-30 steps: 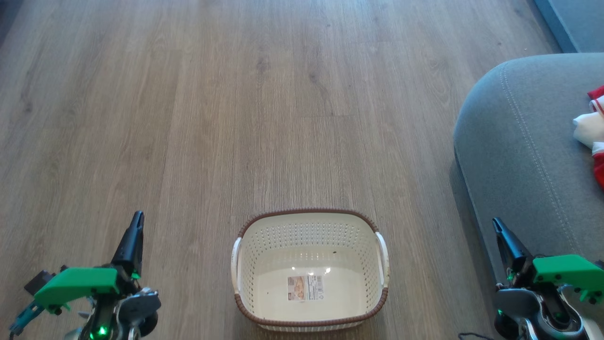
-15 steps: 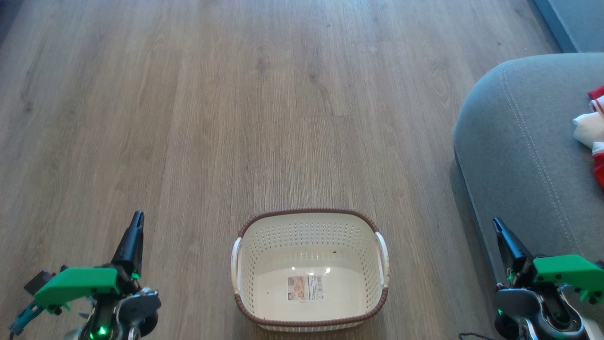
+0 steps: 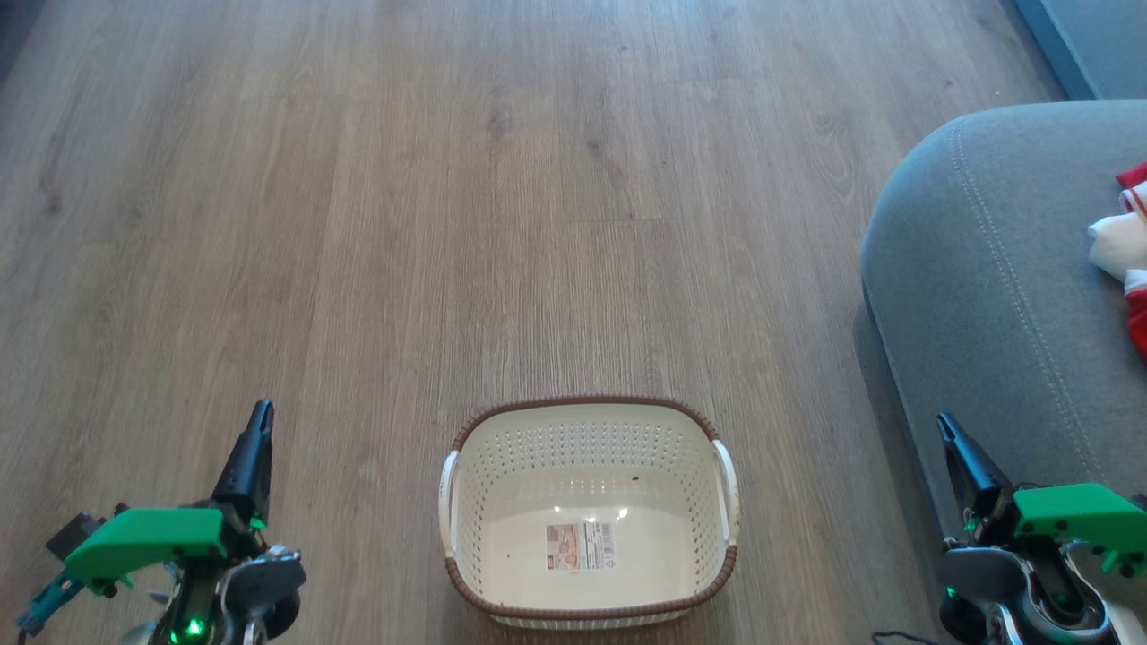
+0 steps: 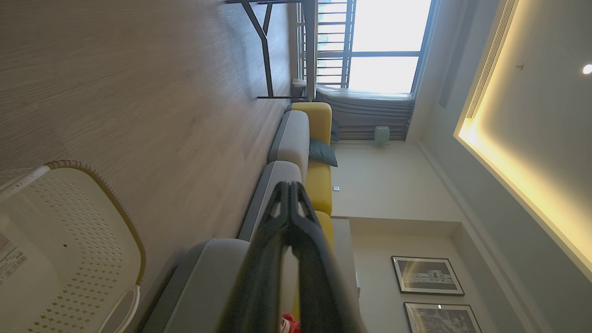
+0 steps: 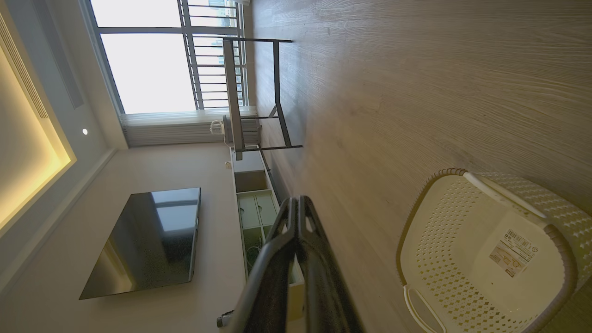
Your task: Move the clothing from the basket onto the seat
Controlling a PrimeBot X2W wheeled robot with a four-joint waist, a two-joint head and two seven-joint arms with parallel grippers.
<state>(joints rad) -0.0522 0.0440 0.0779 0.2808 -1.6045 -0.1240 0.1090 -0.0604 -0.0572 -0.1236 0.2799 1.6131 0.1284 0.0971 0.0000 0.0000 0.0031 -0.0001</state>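
Zero garments left in basket (image 3: 587, 439); clothing (image 3: 1120, 249) lying on seat (image 3: 986, 269) at far right edge; thin, soft, light, probably floppy and slippery, best pinched at a bunched fold; left fingers (image 3: 251, 457) and right fingers (image 3: 963, 466) pressed together, holding nothing, flanking basket.

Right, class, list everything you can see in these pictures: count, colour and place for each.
floor: one, brown wood
seat: one, grey, right of the basket
basket: one, cream, brown rim, on the floor
label: one, inside the basket
clothing: count unclear, red and white, on the seat
TV: one, black, on a wall
pictures: two, framed, on a wall
left gripper: one, dark, shut, left of the basket
right gripper: one, dark, shut, by the seat
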